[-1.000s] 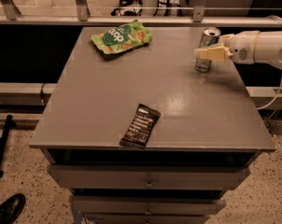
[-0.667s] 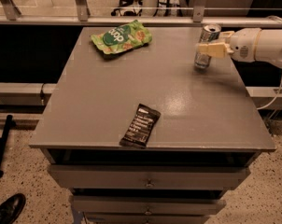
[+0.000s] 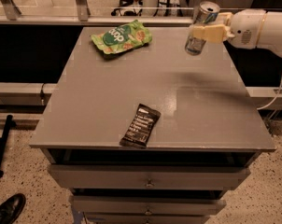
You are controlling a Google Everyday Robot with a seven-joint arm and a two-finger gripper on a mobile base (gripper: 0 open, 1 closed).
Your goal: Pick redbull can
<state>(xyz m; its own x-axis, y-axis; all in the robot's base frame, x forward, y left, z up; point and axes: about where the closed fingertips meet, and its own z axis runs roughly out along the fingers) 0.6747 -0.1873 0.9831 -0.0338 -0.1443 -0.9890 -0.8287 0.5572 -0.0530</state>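
Note:
The redbull can (image 3: 200, 27) is a slim silver and blue can with a silver top and pull tab. It is tilted and held in the air above the far right part of the grey table (image 3: 113, 101). My gripper (image 3: 204, 31) reaches in from the right on a white arm and is shut on the can's middle. The can's bottom hangs clear of the tabletop.
A green snack bag (image 3: 122, 36) lies at the far left of the table. A black wrapped bar (image 3: 140, 125) lies near the front edge. Drawers (image 3: 148, 178) sit under the tabletop. A railing runs behind the table. A black shoe (image 3: 8, 209) is on the floor at the lower left.
The can was standing on the table with my gripper around it. It has now risen off the surface and tilted, held in my gripper.

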